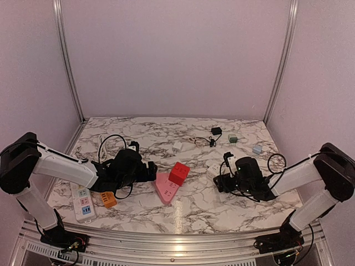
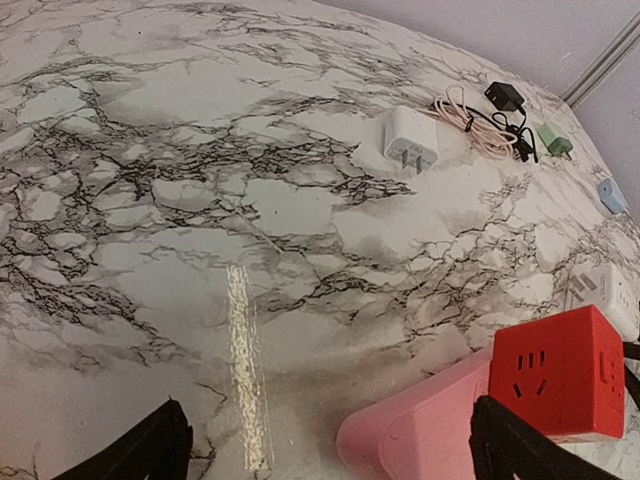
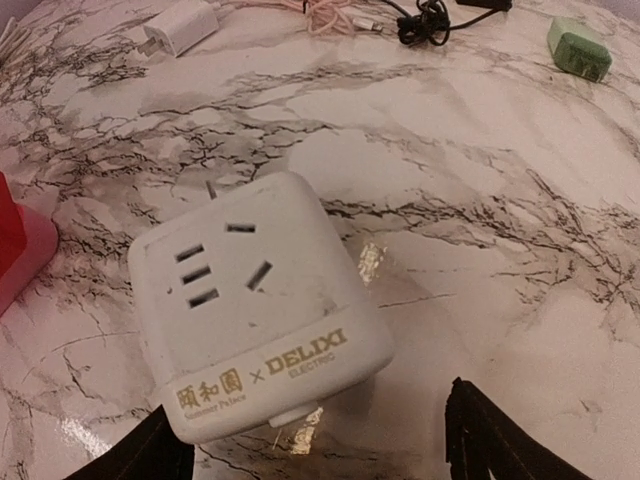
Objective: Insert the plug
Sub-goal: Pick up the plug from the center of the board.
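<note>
White plastic cube socket point(image 3: 260, 310), face up, lies just ahead of the right gripper point(image 3: 315, 435), the nearer one, jaws wide and empty.

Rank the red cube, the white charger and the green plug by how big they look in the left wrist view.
1. red cube, largest, but also nearest the camera.
2. white charger.
3. green plug, smallest; it lies farther away, so true size is unsure.
</note>
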Robot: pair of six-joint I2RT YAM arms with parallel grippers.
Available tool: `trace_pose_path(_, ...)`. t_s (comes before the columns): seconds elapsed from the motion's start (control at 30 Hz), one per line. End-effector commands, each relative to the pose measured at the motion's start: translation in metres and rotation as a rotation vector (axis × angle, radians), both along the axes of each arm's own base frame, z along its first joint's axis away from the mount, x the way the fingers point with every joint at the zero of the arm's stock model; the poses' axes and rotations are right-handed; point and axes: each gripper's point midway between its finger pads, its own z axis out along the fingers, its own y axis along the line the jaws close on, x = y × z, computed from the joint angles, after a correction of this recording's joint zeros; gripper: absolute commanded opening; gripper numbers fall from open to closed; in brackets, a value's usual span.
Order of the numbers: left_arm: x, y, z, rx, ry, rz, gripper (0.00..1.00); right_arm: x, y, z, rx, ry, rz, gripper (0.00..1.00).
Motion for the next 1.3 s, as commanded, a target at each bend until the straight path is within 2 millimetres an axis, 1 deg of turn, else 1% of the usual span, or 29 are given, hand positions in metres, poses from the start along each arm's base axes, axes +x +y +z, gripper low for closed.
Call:
trace_pose_path(0.0, 0.003, -0.007, 0.006, -0.011, -0.019, -0.009, 0.99, 0.014, 0.02, 0.014, 0.014, -0.048, 0.058, 0.8)
trace_pose_path(0.13, 0.003, -0.006, 0.008, -0.011, -0.022, -0.01, 0.99, 0.016, 0.03, 0.012, 0.011, -0.046, 0.107, 0.8)
trace_pose_path(0.27, 0.003, -0.006, 0.008, -0.008, -0.025, -0.011, 0.99, 0.015, 0.035, 0.008, 0.015, -0.043, 0.134, 0.78)
trace_pose_path(0.33, 0.003, -0.006, 0.009, -0.008, -0.027, -0.01, 0.99, 0.016, 0.036, 0.005, 0.007, -0.038, 0.137, 0.75)
trace_pose_path(0.43, 0.004, -0.006, 0.01, -0.01, -0.028, -0.013, 0.99, 0.016, 0.037, 0.003, 0.005, -0.035, 0.141, 0.68)
trace_pose_path(0.57, 0.004, -0.008, 0.01, -0.013, -0.028, -0.017, 0.99, 0.017, 0.037, 0.005, 0.002, -0.044, 0.15, 0.65)
trace_pose_path(0.77, 0.003, -0.007, 0.009, -0.013, -0.023, -0.016, 0.99, 0.02, 0.039, 0.008, -0.003, -0.064, 0.156, 0.66)
trace_pose_path(0.87, 0.003, -0.007, 0.007, -0.014, -0.018, -0.015, 0.99, 0.023, 0.041, 0.006, -0.013, -0.062, 0.16, 0.68)
trace_pose_path(1.03, 0.001, -0.006, 0.005, -0.012, -0.014, -0.013, 0.99, 0.024, 0.044, 0.001, -0.015, -0.055, 0.169, 0.67)
trace_pose_path(1.17, 0.001, -0.005, 0.004, -0.01, -0.012, -0.013, 0.99, 0.021, 0.048, 0.002, -0.001, -0.057, 0.196, 0.61)
trace_pose_path(1.27, 0.001, -0.006, 0.004, -0.011, -0.012, -0.013, 0.99, 0.018, 0.051, 0.006, 0.022, -0.065, 0.215, 0.52)
